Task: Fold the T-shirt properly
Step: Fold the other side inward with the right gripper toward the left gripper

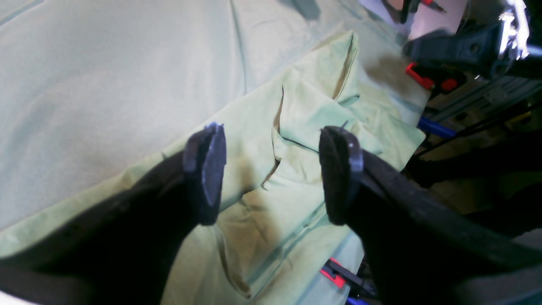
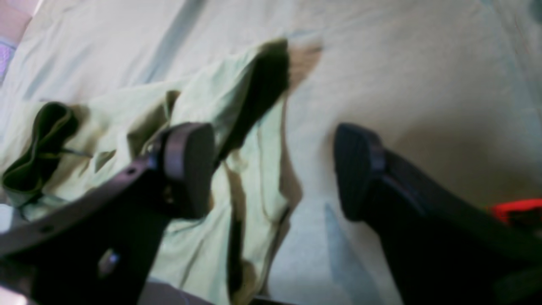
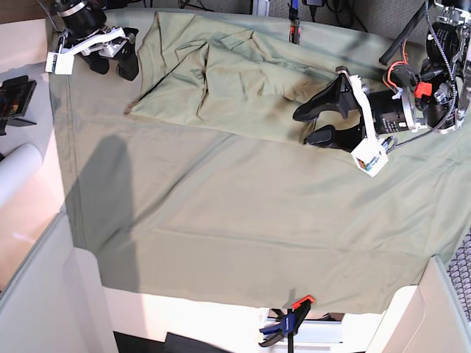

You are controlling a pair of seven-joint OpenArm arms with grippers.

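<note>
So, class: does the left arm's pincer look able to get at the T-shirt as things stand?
Probably yes. The left pincer stands open just above the T-shirt, whose rumpled folds lie between its pads, and nothing lies between pincer and cloth.

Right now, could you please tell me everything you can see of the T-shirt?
The T-shirt is a pale yellowish sage-green garment of soft, cotton-looking cloth. It lies crumpled, not yet folded, at the far side of the greyer-green tablecloth, with creases and overlapping flaps across it. In the right wrist view a dark opening, likely a sleeve or the neck, shows at one end. The left end effector is open at its edge nearer that arm, and the right end effector is open beside the opposite edge. Neither holds the cloth.
</note>
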